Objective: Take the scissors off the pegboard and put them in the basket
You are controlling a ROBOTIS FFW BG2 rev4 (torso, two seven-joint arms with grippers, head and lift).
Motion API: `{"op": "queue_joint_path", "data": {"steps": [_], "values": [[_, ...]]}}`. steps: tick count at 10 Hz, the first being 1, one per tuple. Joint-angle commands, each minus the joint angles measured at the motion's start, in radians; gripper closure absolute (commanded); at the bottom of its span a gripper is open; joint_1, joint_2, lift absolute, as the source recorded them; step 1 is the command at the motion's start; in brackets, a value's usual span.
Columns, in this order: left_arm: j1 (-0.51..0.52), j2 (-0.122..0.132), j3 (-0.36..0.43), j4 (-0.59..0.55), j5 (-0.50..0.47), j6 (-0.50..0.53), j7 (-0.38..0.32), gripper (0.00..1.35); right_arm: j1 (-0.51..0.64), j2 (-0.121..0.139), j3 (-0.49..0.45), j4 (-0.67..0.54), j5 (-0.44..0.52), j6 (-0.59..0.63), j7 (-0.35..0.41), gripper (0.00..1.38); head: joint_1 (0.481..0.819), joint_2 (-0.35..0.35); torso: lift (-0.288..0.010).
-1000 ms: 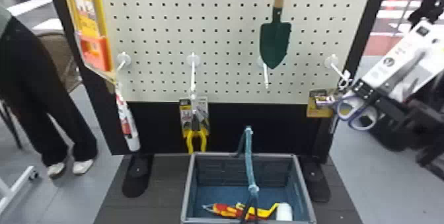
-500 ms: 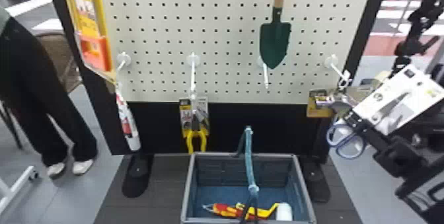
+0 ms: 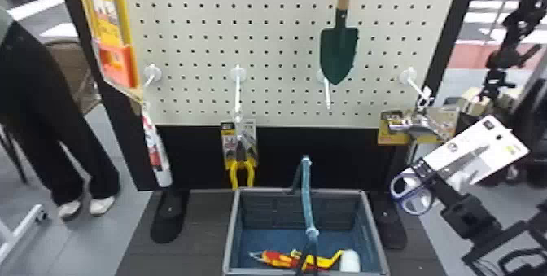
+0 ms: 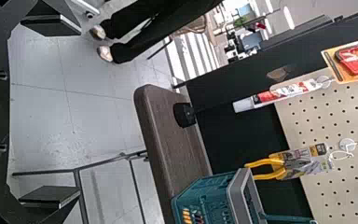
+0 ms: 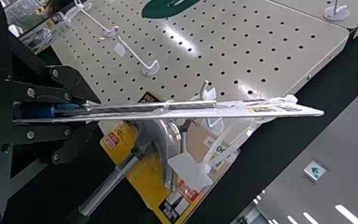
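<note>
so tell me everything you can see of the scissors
The scissors have blue-edged ring handles and grey, metal-looking, apparently closed blades, backed by a white card. Tilted, blades up and rightward in the head view, they are held right of the basket by the right pincer, near the handles.

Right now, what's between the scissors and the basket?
In the head view, the pegboard's black foot and a strip of dark bench lie between the scissors and the basket.

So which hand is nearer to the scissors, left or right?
The right. The right gripper is closed on the scissors and their card, to the right of the basket. The left gripper is away from them, open and empty, with the yellow-handled pliers farther off.
</note>
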Motion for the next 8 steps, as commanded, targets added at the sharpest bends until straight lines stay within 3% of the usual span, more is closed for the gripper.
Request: {"op": "queue_joint_path", "data": {"steps": [1,8], "values": [[-0.007,0.002,-0.003,0.004,0.001,0.0,0.0,0.1,-0.003,0.006,0.026,0.032,-0.015,-0.02,-0.01,1.25,0.549,0.0,-0.1],[-0.042,0.017,-0.012,0.016,0.012,0.0,0.0,0.1,-0.078,-0.004,0.196,0.196,-0.068,-0.051,-0.017,1.25,0.549,0.0,-0.1]]}}
